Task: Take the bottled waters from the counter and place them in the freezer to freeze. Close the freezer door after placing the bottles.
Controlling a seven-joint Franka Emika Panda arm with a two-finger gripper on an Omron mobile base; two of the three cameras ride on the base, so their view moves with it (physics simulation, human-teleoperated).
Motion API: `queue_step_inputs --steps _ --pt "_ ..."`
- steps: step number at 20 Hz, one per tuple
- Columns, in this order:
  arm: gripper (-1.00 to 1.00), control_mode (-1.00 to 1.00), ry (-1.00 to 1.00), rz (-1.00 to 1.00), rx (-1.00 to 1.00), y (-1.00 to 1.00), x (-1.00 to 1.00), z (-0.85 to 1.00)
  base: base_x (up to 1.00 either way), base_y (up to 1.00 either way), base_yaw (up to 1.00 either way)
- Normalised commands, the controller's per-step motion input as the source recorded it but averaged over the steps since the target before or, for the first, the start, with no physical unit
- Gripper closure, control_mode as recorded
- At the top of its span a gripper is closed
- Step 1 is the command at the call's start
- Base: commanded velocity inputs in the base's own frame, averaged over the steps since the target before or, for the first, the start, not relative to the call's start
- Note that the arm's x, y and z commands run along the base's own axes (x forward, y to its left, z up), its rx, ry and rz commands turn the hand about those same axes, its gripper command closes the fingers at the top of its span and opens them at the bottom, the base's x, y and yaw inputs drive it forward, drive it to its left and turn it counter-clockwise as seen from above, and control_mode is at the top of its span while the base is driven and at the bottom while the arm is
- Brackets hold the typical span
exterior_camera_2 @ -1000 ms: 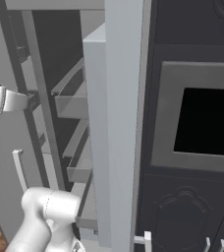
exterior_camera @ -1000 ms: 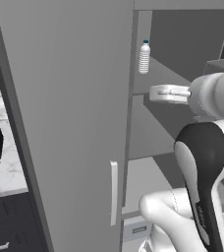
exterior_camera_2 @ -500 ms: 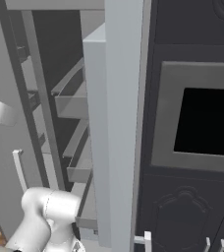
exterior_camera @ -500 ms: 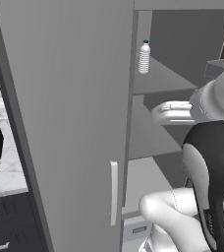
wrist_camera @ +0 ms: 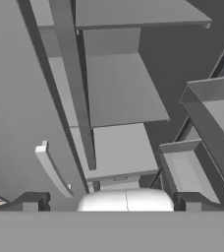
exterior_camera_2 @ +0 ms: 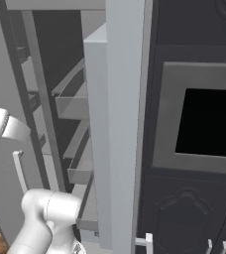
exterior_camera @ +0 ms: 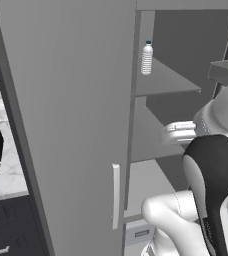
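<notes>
Grey freezer has one bottle shelved, so I'm backing my spread, empty gripper out carefully, avoiding shelf edges.

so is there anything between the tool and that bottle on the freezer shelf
Nothing visible stands between them. In the left base view the bottle stands upright at the left edge of an upper freezer shelf, and the open tool sits lower and to the right, by the next shelf down. Open space separates them.

kitchen | fridge | built-in oven | marble counter
</notes>
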Motion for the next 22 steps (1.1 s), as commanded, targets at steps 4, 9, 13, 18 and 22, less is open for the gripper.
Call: queue_step_inputs --steps 4,9,13,18,22 --pt "-1.0 -1.0 0.0 0.0 0.0 0.0 0.0 -0.01 0.0 0.0 0.0" --pt "-1.0 -1.0 0.0 0.0 0.0 0.0 0.0 0.0 0.0 0.0 0.0" --pt "-1.0 -1.0 0.0 0.01 0.0 0.03 -0.03 0.0 0.0 0.0 0.0" --pt "-1.0 1.0 0.0 0.01 0.0 0.0 -0.08 0.0 -0.16 0.07 0.01" --pt "-1.0 1.0 0.0 0.0 0.0 0.0 0.0 0.0 -0.49 0.51 0.0"
